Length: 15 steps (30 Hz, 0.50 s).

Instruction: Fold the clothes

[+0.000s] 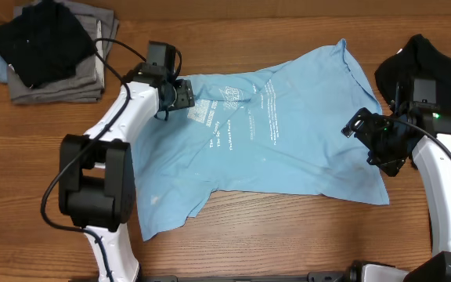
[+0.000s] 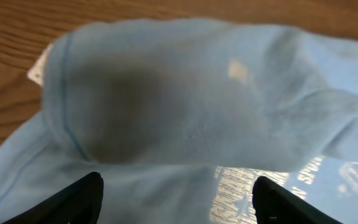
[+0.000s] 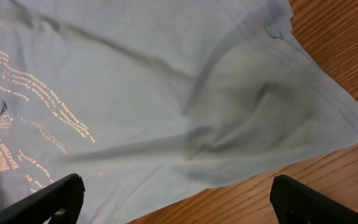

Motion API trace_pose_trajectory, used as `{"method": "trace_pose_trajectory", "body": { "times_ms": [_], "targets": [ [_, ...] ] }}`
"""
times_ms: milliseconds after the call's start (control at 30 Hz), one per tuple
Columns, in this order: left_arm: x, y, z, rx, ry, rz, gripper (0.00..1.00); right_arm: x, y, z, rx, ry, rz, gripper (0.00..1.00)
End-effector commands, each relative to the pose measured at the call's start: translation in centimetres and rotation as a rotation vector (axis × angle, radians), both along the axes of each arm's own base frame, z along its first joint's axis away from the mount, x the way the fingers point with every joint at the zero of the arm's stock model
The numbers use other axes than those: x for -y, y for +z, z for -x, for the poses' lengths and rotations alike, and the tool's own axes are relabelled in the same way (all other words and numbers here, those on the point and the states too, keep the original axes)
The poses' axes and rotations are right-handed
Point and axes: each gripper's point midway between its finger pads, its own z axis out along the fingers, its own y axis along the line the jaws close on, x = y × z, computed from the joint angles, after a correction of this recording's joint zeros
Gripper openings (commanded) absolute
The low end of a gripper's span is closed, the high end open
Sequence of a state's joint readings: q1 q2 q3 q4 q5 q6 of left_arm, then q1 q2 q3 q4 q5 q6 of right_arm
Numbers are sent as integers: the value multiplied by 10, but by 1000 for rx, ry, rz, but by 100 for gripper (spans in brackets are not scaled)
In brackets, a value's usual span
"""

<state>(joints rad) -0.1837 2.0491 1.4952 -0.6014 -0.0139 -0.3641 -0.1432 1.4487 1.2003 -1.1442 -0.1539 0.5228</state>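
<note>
Evidently poised to fold, left gripper (image 1: 183,95) hovers, jaws apart, at nine o'clock of the light blue cotton T-shirt (image 1: 288,157), right gripper (image 1: 369,141) likewise at three o'clock

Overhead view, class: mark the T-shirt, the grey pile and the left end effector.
T-shirt (image 1: 288,149), overhead view, middle of its body.
grey pile (image 1: 69,92), overhead view, its uncovered near edge.
left end effector (image 1: 188,95), overhead view, midway between its fingertips.
</note>
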Motion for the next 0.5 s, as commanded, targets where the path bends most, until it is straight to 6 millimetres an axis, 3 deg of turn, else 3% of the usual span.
{"method": "trace_pose_trajectory", "body": {
  "times_ms": [0,200,467],
  "targets": [
    [6,-3,-3,1,-41,-7,78,-2,-1,-1,2,10,-3,100],
    [7,-3,-11,33,-79,-22,76,-2,-1,-1,5,10,-3,100],
    [9,-20,-21,50,-139,-47,77,-2,-1,-1,4,10,-3,100]
  ]
}}
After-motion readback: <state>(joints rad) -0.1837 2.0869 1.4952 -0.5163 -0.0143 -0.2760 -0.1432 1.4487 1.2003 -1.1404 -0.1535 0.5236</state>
